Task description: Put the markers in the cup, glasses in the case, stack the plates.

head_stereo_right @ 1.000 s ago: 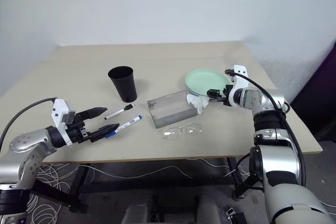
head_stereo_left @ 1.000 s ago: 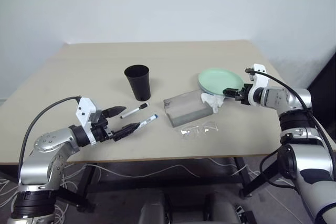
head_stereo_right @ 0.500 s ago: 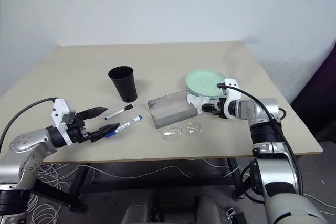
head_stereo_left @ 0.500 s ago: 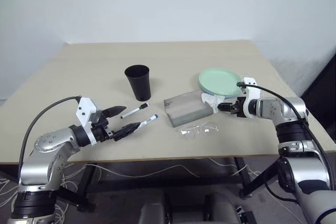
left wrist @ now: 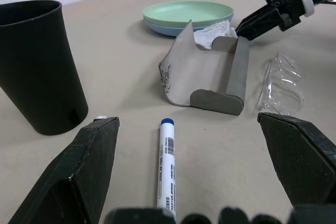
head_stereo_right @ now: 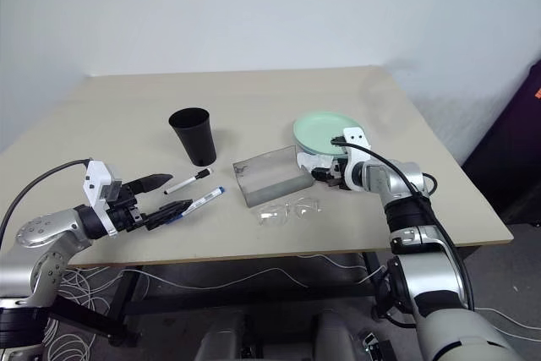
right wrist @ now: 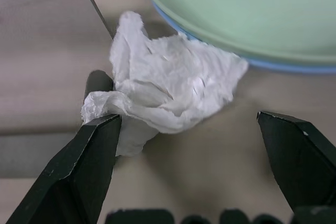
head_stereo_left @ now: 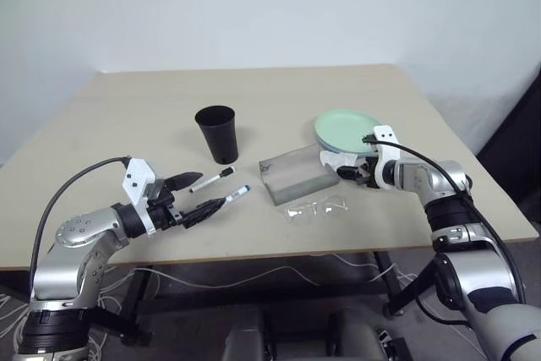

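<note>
The black cup stands upright at mid-table. In front of it lie the black-capped marker and the blue-capped marker, with my left gripper open just short of them, the blue one between its fingers' lines. The grey case lies open, lid raised, and the clear glasses rest in front of it. The mint green plate sits on the light blue plate. My right gripper is open, low over the crumpled white tissue between the case and the plates.
The tissue leans against the case's far end and touches the plates' rim. The tan table has bare room at the left and back. Its front edge runs just below the glasses and my left arm.
My right gripper has moved left and down, from the plates' near rim to the tissue beside the case. The left arm has stayed put. The camera has shifted slightly.
</note>
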You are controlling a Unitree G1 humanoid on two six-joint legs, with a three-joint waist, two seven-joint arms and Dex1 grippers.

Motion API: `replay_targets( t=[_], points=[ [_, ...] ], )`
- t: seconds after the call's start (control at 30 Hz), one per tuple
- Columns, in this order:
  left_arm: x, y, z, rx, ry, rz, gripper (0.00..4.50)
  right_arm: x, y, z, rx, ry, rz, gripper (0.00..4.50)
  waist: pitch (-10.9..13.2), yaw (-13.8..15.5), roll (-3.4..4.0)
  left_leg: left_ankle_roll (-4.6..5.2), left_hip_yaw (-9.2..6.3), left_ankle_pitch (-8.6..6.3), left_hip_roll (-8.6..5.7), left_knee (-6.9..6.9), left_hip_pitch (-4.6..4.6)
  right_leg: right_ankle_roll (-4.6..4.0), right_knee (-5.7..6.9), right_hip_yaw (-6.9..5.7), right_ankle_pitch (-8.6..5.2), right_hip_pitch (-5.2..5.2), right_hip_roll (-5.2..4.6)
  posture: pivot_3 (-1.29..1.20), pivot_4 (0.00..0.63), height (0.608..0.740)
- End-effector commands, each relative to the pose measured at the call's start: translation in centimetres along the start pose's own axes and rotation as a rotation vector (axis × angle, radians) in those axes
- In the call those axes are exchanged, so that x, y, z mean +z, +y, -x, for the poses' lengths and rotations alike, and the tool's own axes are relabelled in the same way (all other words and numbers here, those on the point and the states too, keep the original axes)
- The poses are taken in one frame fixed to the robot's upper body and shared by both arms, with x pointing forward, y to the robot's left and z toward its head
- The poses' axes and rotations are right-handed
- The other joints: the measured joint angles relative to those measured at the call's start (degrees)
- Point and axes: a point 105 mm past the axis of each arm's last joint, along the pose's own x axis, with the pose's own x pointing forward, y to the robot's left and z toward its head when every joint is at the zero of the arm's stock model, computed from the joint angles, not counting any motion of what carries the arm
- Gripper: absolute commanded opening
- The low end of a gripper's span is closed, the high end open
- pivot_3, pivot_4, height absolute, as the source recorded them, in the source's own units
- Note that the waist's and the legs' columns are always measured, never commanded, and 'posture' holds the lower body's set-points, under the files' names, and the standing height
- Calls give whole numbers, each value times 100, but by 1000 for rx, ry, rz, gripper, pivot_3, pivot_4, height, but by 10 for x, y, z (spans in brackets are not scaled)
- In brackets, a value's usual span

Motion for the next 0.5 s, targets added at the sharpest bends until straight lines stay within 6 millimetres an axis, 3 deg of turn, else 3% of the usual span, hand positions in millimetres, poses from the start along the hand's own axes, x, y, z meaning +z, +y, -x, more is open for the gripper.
replay_targets(
  t=[0.03,0.4,0.5],
  points=[
    [15,0,0,1,-43,-39,4500,24,10,-4,22,-64,52,4465,0,4,0,0,-1,0,0,-1,0,0,0,-1,0,-1,1,0,0,639],
    [14,2,1,11,-39,-37,4500,31,12,-14,17,-90,87,4465,0,12,0,-7,2,4,-1,-6,-2,0,1,-1,0,-3,0,0,0,639],
    [13,2,1,13,-38,-37,4500,31,7,-14,-13,-98,83,3913,0,14,0,-10,1,6,-1,-7,-1,0,2,-1,0,-4,0,0,0,639]
  ],
)
